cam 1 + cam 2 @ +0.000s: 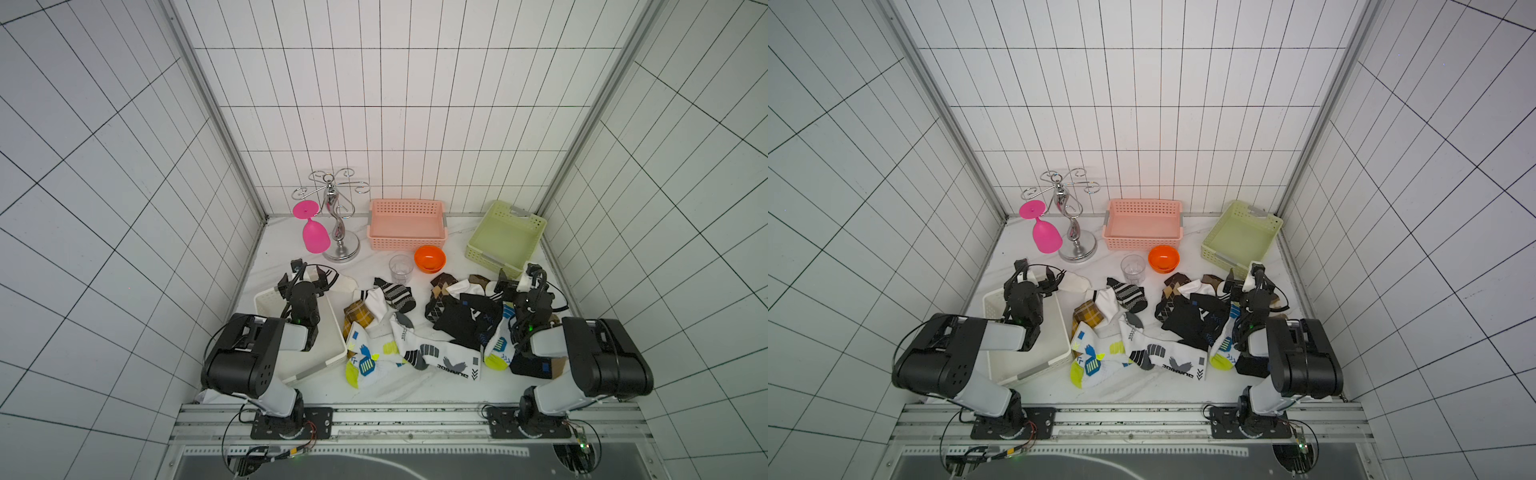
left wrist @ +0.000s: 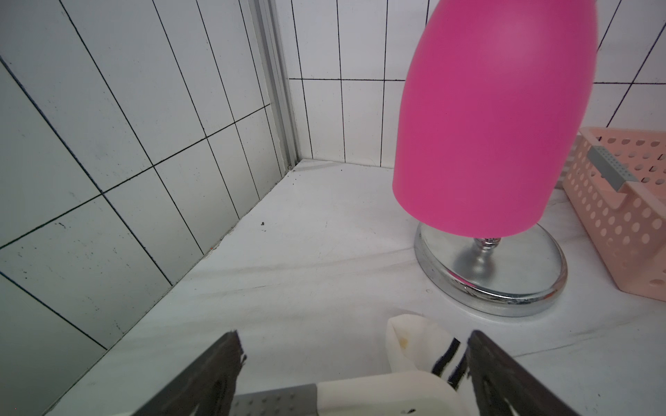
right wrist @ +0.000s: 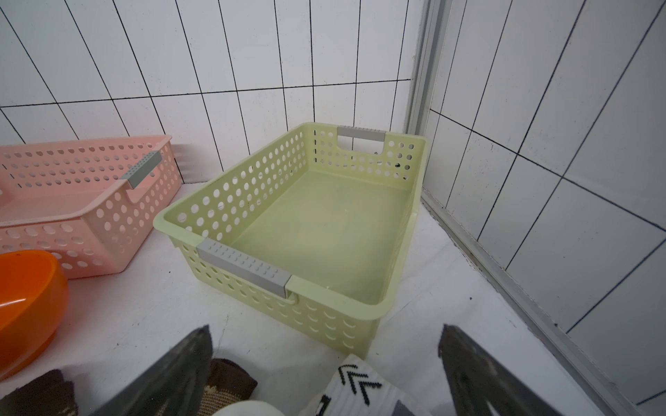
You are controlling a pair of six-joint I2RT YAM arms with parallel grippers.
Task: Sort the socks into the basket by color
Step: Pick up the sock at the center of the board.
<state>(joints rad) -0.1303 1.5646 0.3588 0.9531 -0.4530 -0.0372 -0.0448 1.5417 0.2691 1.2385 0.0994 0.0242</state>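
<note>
1. Three perforated plastic baskets with grey handle grips stand on the white marbled table (image 1: 282,249): one pink basket (image 1: 405,204) against the back wall, one pale green basket (image 1: 490,259) in the back right corner, and one white basket (image 1: 332,332) at the front left.
2. The fabric socks (image 1: 419,328) lie in one loose pile on the table between the two arms, outside all three baskets. There are roughly a dozen, but they overlap too much for an exact count.
3. By colour, the ones that can be picked out are:
   - two white socks with blue and neon-yellow marks (image 1: 365,361)
   - one white sock with grey marks (image 1: 436,357)
   - one yellow-brown plaid sock (image 1: 357,318)
   - one black sock with white stripes (image 1: 397,293)
   - brown argyle socks (image 1: 440,291)
   - several plain black socks (image 1: 465,320)
4. One white sock with black stripes (image 2: 425,345) lies apart from the pile, just beside the white basket's far corner.
5. The white sock with grey marks bears black capital lettering. It is upside down in both top views and too small to read.
6. The left gripper (image 1: 303,276) hovers over the white basket's far end with its jaws spread wide, holding nothing.
7. The right gripper (image 3: 324,329) hangs over the pile's right end, near the pale green basket, also spread wide and holding nothing.
8. There is one each of the other things: a pink goblet (image 1: 316,237) hanging upside down on a chrome wire rack (image 1: 340,249), a clear plastic cup (image 1: 401,268) and an orange bowl (image 1: 430,258).
</note>
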